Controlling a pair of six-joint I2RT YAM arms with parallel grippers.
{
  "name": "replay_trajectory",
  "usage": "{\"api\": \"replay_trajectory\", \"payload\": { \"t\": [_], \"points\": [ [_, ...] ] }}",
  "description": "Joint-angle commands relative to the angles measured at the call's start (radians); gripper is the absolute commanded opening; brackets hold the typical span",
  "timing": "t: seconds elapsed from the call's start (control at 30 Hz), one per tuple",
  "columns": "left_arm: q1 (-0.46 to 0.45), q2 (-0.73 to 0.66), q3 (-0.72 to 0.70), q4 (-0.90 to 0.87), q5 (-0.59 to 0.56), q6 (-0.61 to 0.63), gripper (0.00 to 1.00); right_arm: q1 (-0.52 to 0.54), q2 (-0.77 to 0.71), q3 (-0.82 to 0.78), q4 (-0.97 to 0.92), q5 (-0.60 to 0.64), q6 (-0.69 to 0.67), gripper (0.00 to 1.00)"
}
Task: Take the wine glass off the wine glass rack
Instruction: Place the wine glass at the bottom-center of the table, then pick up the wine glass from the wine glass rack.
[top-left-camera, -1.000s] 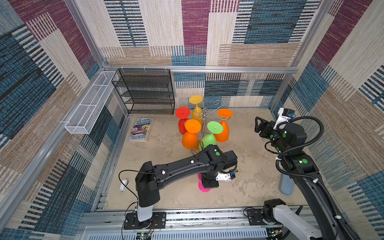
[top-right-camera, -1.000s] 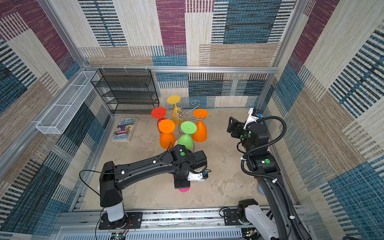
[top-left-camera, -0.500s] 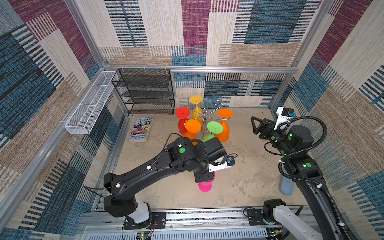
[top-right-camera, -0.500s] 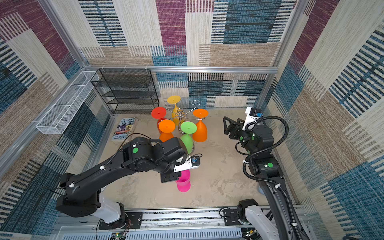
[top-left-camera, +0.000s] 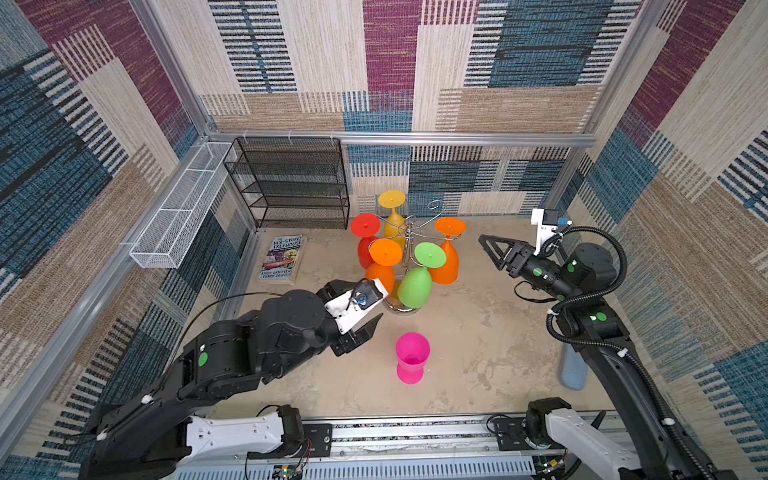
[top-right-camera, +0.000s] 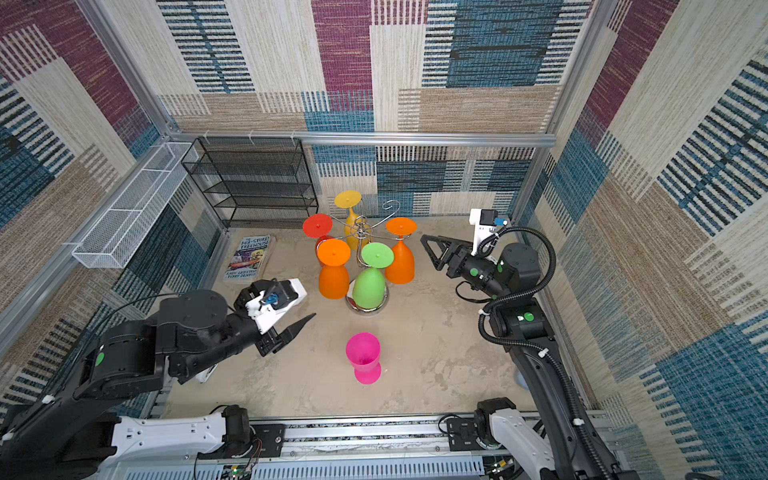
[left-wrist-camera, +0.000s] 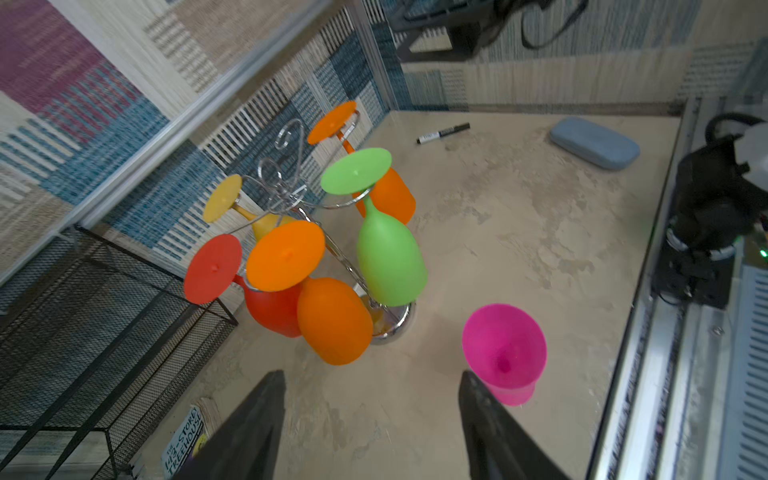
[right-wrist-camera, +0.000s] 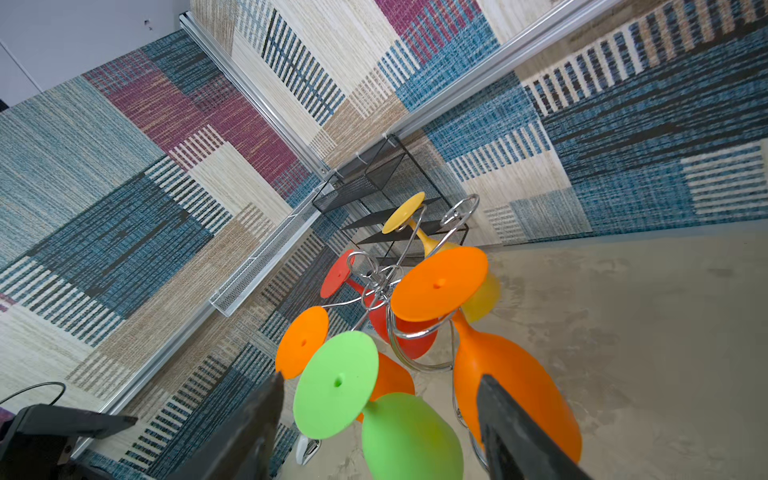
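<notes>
Off the rack and upright on the table (top-left-camera: 478, 332), near the front edge: pink wine glass (top-left-camera: 410, 357), mouth up, touched by nothing. Just behind it, mid-table, the chrome wine glass rack (top-left-camera: 408, 227), hung with five upside-down glasses: green glass (top-left-camera: 414, 287) nearest, left orange glass (top-left-camera: 380, 276) and right orange glass (top-left-camera: 446, 268) flanking it, red glass (top-left-camera: 365, 225) at far left, yellow glass (top-left-camera: 392, 199) farthest back.

Left of the pink wine glass and apart from it: left gripper (left-wrist-camera: 371, 376), fingers spread wide, nothing between them. Right of the rack, aimed at the hanging glasses: right gripper (top-left-camera: 489, 248), fingers likewise wide and empty, short of the right orange glass.

Against the far wall at left, black mesh shelf (top-left-camera: 291, 183); along the left wall, white wire basket (top-left-camera: 178, 208); flat in front of the shelf, a book (top-left-camera: 282, 257). Far right: grey-blue case (left-wrist-camera: 594, 143) and black marker (left-wrist-camera: 442, 133).
</notes>
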Motion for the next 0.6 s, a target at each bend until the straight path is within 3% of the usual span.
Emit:
{"api": "replay_trajectory", "payload": {
  "t": [0.0,0.23,0.57],
  "points": [
    [0.001,-0.073,-0.082,0.266,-0.17,0.048,0.77,-0.002,0.023,-0.021,0.091,-0.077,0.088,0.73],
    [0.001,-0.143,-0.163,0.333,-0.219,0.071,0.77,-0.001,0.066,-0.044,0.132,-0.091,0.127,0.69],
    [0.001,-0.122,-0.177,0.328,-0.202,0.078,0.77,-0.002,0.132,-0.051,0.218,-0.123,0.197,0.63]
  ]
}}
